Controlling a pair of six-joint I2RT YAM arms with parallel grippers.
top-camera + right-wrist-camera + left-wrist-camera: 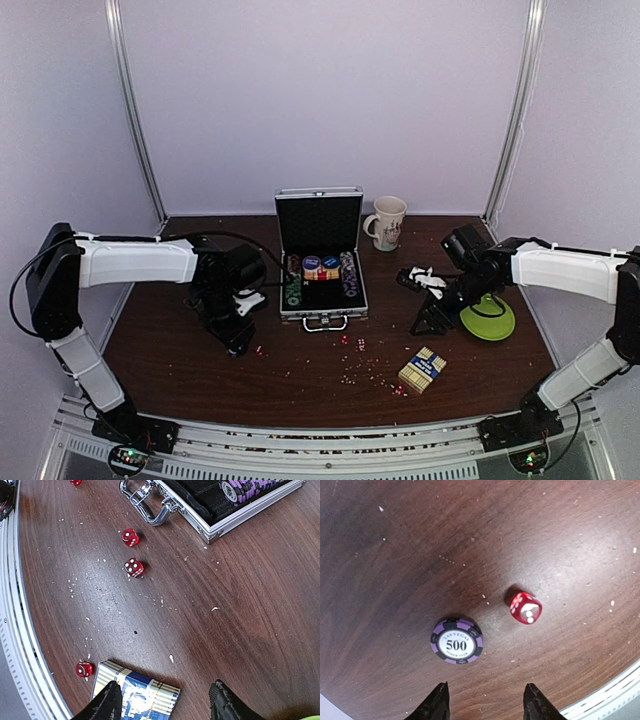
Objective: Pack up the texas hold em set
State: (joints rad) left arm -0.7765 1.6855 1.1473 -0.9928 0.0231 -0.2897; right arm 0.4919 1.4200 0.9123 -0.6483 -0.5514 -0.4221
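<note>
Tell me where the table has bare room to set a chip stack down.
Free: the table's near-left, between the left arm and front rail; the near-right stretch between the card box and green plate. Crowded: ahead of the case handle, where red dice scatter toward the card box, and at the left claw, with a purple chip and a die.

White arm shells (135, 262), black joints (52, 285), black cables (18, 290)

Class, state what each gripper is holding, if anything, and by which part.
Nothing is held. The left gripper stands open near a purple chip; the right gripper stands open near the card box.
</note>
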